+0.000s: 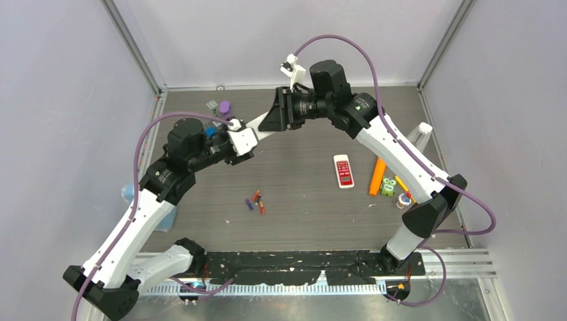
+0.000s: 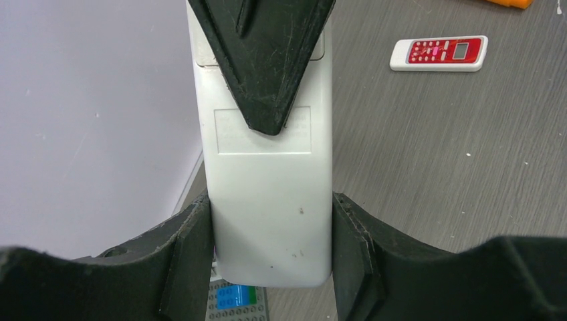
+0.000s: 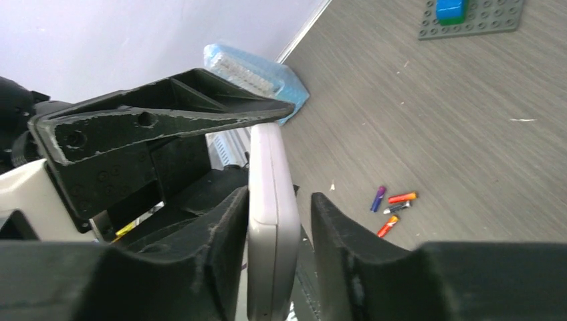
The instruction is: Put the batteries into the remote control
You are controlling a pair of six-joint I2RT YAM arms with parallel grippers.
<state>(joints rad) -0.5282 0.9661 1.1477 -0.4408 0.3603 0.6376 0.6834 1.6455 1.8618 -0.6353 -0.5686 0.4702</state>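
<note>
1. While the left gripper (image 2: 271, 221) clamps the remote (image 2: 267, 174) by its long edges, off the table (image 1: 307, 221), only one end is pinched. The plastic looks smooth, so a sideways shove could pivot it or drop it.
2. The right gripper (image 3: 279, 200) straddles the other end across the flat faces and is not clamped. One pad touches a face and a slim gap shows at the other. If it closes off-centre, it would push the remote toward that gap and twist it in the left grip.
3. Once both arms hold one rigid body, any mismatch in their moves would make them fight. The weaker hold would then slip.
4. A right finger lies over the remote's back, where a rectangular outline shows. I cannot tell whether the battery door is on or off. A finger pressing there could jam the door or block the bay.
5. The batteries (image 3: 394, 208) lie in a loose cluster on the table, well apart from the remote and nearer the arm bases. They are small and round, so a falling remote or a clumsy pick could scatter them.
6. A red remote (image 1: 344, 171) lies to the right, and a reach could clip it.
</note>
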